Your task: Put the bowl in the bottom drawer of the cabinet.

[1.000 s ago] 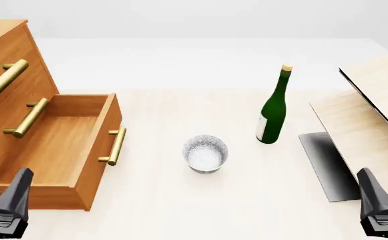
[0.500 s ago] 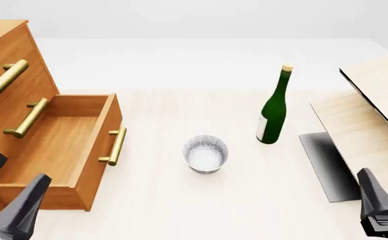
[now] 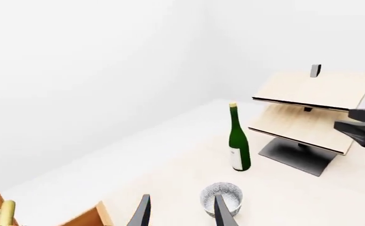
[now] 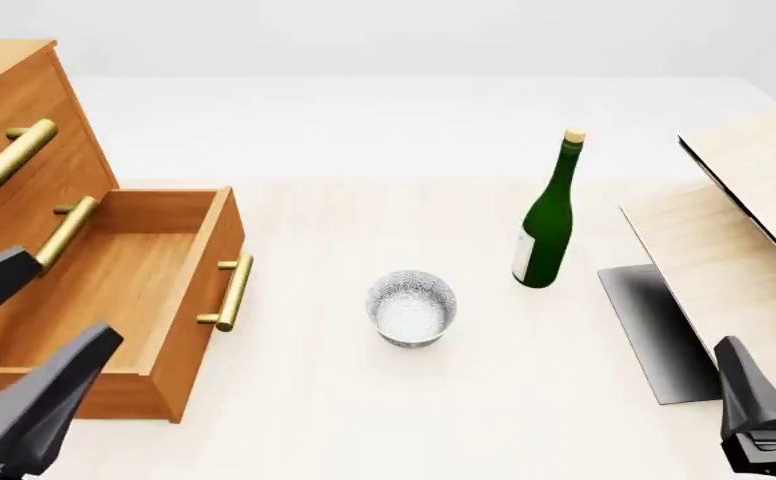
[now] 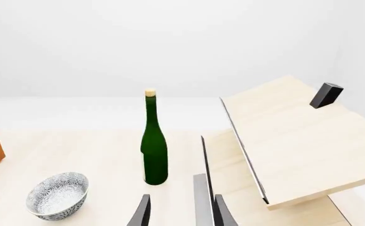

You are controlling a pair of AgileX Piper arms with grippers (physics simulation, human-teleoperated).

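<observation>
Dark grey and nearest the camera, the left gripper (image 4: 21,330) hangs spread open and empty over the near corner of the bottom drawer (image 4: 121,290); the right gripper (image 4: 759,415) sits low at the counter's (image 4: 361,420) near right, fingers apart, holding nothing. The bowl (image 4: 412,307) stands upright mid-counter, to the right of the drawer's brass handle (image 4: 228,292); I would swing left across bare counter, straddle its rim, then lift above the drawer front. Farther off, the green bottle (image 4: 546,215) stands clear; the cabinet (image 4: 8,130) rises far left.
</observation>
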